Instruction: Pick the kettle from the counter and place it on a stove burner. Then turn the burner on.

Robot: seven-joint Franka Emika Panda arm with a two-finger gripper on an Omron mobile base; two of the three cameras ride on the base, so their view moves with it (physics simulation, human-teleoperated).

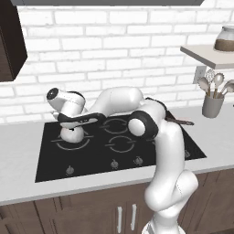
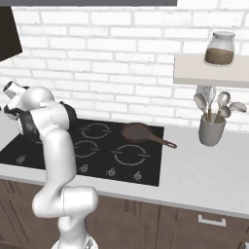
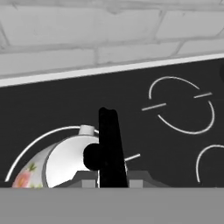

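**Kettle on the large burner, hand directly above it**

Nearest the hand camera, the kettle's black handle [image 3: 108,146] rose as a dark upright strip directly in front of the lens, in line with the jaws. How wide the jaws stood, or whether they pressed on that handle, could not be told from any view. Below the jaws sat the kettle [image 3: 65,164], silvery-white with a floral print low on its side, tilted in the hand view by the roll of the camera. Its body rested within the stove burner [image 1: 72,142], the largest ring on the black cooktop [image 1: 50,164], whose pale arc curved around the kettle.

In the left base view the gripper [image 1: 73,119] lay level just above the kettle, the arm reaching out to it across the cooktop. Beyond the jaws a white brick wall [image 1: 114,50] closed off the room. A row of knobs [image 1: 114,163] ran along the cooktop's near edge, well short of the jaws. The light grey counter [image 1: 20,137] bordered the glass on every side, over dark brown cabinet fronts [image 2: 194,228]. Far to the right of the jaws a brown frying pan [image 2: 137,132] lay on a rear ring, and farther still a grey utensil holder [image 2: 212,130] stood on the counter under a shelf [image 2: 209,73] bearing a jar [image 2: 220,48].
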